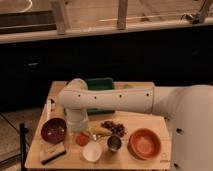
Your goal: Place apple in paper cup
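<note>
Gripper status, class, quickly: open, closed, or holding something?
Gripper: closed, well above the table, holding the apple.

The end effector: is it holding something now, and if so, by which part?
Yes, by its closed fingers. The end effector holds the apple, left of the paper cup.
</note>
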You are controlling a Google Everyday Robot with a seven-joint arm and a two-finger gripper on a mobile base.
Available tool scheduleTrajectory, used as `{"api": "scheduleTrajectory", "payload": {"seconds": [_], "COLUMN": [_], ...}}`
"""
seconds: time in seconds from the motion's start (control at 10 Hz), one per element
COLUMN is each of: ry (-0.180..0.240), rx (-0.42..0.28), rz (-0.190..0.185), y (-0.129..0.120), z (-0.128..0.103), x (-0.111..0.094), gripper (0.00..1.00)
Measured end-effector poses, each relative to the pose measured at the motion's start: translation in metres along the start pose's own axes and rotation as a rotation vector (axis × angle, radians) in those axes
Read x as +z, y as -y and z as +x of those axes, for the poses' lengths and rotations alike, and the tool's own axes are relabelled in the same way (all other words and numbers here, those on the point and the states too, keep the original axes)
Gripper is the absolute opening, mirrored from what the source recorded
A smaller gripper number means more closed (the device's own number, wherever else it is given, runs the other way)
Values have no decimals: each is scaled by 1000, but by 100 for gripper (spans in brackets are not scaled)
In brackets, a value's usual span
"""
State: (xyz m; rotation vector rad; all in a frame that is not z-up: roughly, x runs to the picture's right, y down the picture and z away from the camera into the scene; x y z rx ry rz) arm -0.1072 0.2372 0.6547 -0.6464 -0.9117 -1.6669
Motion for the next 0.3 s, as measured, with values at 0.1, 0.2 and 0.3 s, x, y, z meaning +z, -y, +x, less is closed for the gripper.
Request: {"api": "scheduleTrajectory", "payload": {"seconds": [0.1,0.2,0.3], "ry": [-5,-11,-14], "rx": [3,-2,0], "rz": [2,7,8], "y": [-4,-5,-8], "z": [-5,-11,-15], "x": [0,-1,-1], "gripper": [0,0,0]}}
